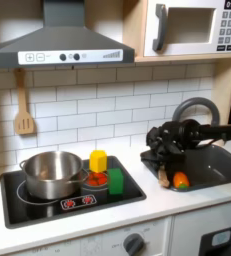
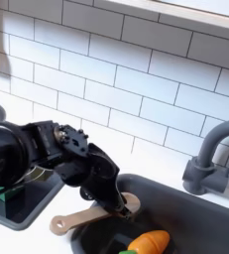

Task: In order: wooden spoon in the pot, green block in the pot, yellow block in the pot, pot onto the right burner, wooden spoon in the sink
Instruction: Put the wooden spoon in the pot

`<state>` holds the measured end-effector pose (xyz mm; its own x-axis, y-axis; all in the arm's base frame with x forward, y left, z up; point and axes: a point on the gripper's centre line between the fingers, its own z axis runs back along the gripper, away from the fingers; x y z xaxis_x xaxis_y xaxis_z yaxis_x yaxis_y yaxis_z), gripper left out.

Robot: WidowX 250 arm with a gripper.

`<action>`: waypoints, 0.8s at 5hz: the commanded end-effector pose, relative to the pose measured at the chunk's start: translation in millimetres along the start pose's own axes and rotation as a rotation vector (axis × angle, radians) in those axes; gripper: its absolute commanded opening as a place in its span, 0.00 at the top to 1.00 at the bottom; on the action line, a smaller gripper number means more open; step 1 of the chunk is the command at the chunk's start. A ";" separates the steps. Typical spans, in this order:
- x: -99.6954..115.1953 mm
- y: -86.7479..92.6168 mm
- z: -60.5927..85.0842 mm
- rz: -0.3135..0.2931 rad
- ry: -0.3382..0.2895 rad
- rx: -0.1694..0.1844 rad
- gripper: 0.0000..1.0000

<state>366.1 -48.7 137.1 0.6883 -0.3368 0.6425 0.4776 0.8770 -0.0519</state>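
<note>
The wooden spoon [image 2: 86,218] lies slanted across the sink's left rim, handle toward the second exterior view's left. My gripper [image 2: 117,204] [image 1: 165,172] points down onto its bowl end; the fingers hide the contact, so a grip is unclear. The steel pot [image 1: 52,172] stands on the left ring of the black cooktop [image 1: 47,208]. The yellow block [image 1: 98,160] and the green block [image 1: 115,181] stand on the right burner [image 1: 99,188], beside the pot.
An orange carrot toy [image 2: 148,242] [image 1: 180,181] lies in the dark sink [image 2: 190,213]. A grey faucet [image 2: 207,159] rises behind the basin. The burner's orange-red pattern shows by the blocks. A slotted wooden spatula [image 1: 24,112] hangs on the tiled wall.
</note>
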 end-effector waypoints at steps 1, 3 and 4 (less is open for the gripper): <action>2.4 -4.9 3.9 0.012 -0.010 -0.015 1.00; 17.1 -3.1 10.0 -0.003 -0.066 -0.027 1.00; 31.1 -3.7 15.8 -0.019 -0.110 -0.033 1.00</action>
<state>376.4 -58.9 167.8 0.6177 -0.3128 0.7216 0.5112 0.8569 -0.0662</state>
